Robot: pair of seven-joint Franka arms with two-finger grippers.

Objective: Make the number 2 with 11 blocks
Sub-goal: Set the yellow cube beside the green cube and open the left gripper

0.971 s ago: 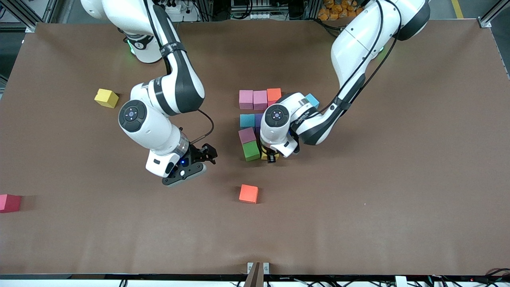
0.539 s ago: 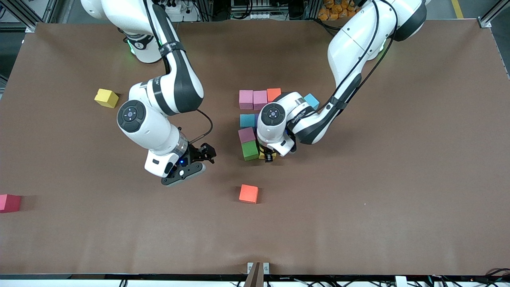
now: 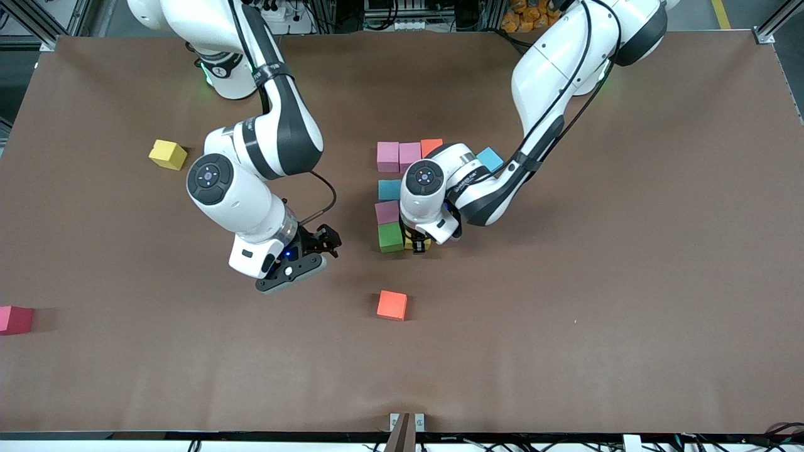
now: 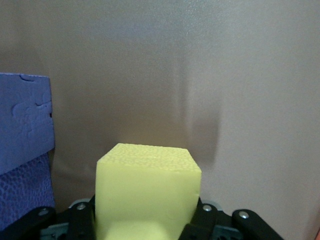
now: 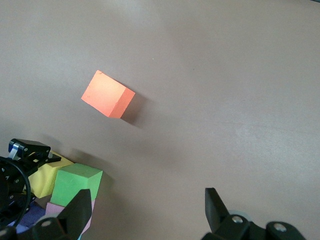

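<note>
My left gripper is shut on a yellow block, held low right beside the green block. A purple block stands next to it. The cluster also holds two pink blocks, an orange-red one, a teal-blue one and a mauve one; my left arm hides part of it. A light blue block lies beside the arm. My right gripper hangs open and empty over bare table, toward the right arm's end from the cluster.
A loose orange block lies nearer the front camera than the cluster. A second yellow block and a red block sit toward the right arm's end of the brown table.
My left gripper has carried the yellow block a little toward the green block, which has shifted slightly toward the right arm's end. The right arm has stayed in place.
</note>
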